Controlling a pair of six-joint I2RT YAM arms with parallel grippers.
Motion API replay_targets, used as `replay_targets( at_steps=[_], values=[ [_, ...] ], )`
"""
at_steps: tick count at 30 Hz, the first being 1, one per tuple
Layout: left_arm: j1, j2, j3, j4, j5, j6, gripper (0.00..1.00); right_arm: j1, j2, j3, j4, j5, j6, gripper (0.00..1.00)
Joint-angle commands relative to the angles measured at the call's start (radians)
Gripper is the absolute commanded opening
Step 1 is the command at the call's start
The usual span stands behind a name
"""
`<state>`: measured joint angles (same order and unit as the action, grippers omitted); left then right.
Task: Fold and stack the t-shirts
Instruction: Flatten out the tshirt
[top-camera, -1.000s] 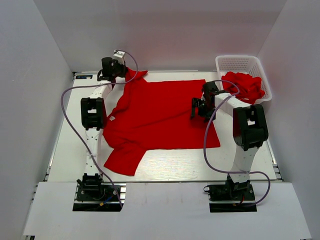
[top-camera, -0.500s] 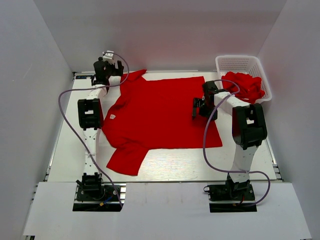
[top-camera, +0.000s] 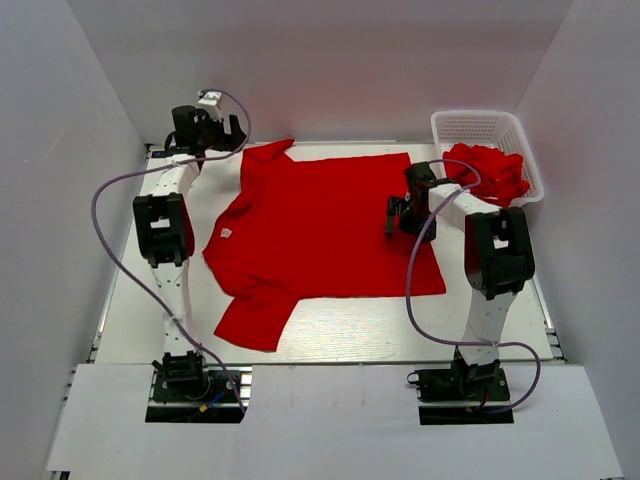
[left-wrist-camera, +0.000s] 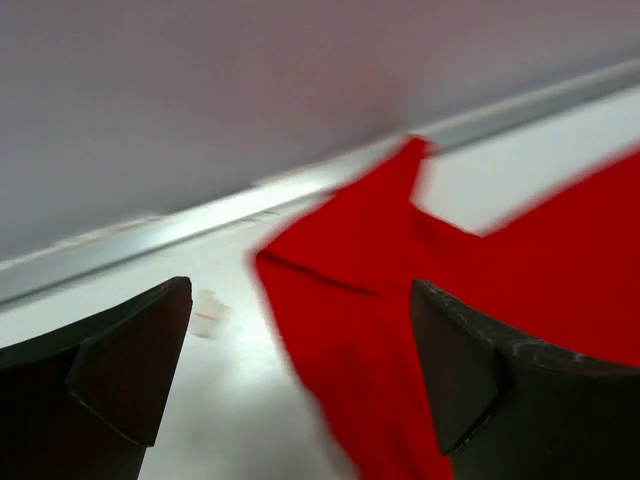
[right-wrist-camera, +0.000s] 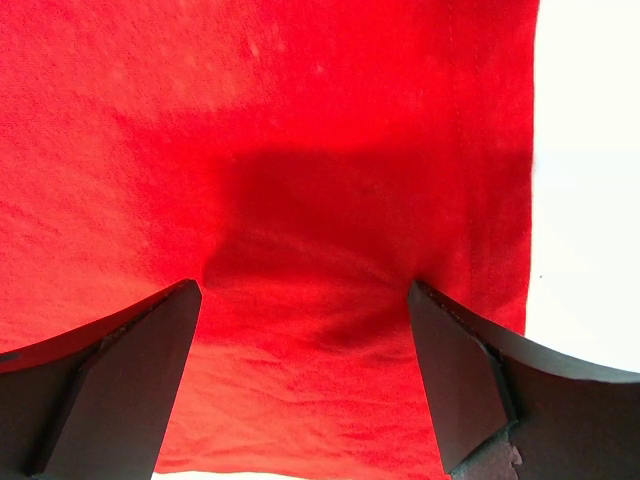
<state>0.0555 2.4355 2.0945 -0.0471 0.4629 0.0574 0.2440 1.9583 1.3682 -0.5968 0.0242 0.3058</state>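
Observation:
One red t-shirt (top-camera: 320, 225) lies spread flat on the table, its small white neck label (top-camera: 224, 233) at its left edge. Its far sleeve (left-wrist-camera: 370, 240) lies just ahead of my left gripper (top-camera: 222, 132), which hangs open at the back left corner, off the cloth. In the left wrist view the left gripper (left-wrist-camera: 300, 375) holds nothing. My right gripper (top-camera: 398, 215) stands open low over the shirt's right side, and in its wrist view the right gripper (right-wrist-camera: 305, 375) has only flat red cloth (right-wrist-camera: 300, 150) between its fingers. More red t-shirts (top-camera: 490, 172) lie bunched in the basket.
A white mesh basket (top-camera: 478, 125) stands at the back right corner. White walls close in the table on three sides. A metal rail (left-wrist-camera: 150, 240) runs along the table's back edge. Bare tabletop (top-camera: 400, 325) shows in front of the shirt.
My left gripper has opened, let go of the shirt's far sleeve, and drawn back to the left. The sleeve now lies creased. The right arm has barely moved.

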Motion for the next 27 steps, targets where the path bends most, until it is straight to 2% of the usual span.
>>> replay_targets(
  at_steps=[1,7,12,19,23,27],
  values=[
    [-0.049,-0.206,-0.148,-0.045,0.258,-0.054,1.00,-0.006,-0.053,-0.026,-0.015,0.020,0.006,0.90],
    [-0.114,-0.268,-0.246,-0.180,0.146,-0.025,1.00,-0.008,-0.062,-0.054,-0.009,0.019,0.015,0.90],
    [-0.114,-0.277,-0.353,-0.169,0.111,-0.079,1.00,-0.009,-0.079,-0.057,-0.014,0.039,0.036,0.90],
    [-0.091,-0.268,-0.427,-0.133,0.017,-0.140,1.00,-0.014,-0.079,-0.061,-0.015,0.042,0.050,0.90],
    [-0.091,-0.215,-0.397,-0.151,-0.040,-0.114,1.00,-0.017,-0.072,-0.058,-0.015,0.033,0.052,0.90],
    [-0.091,-0.121,-0.332,-0.160,0.022,-0.125,1.00,-0.018,-0.065,-0.054,-0.020,0.048,0.049,0.90]
  ],
)
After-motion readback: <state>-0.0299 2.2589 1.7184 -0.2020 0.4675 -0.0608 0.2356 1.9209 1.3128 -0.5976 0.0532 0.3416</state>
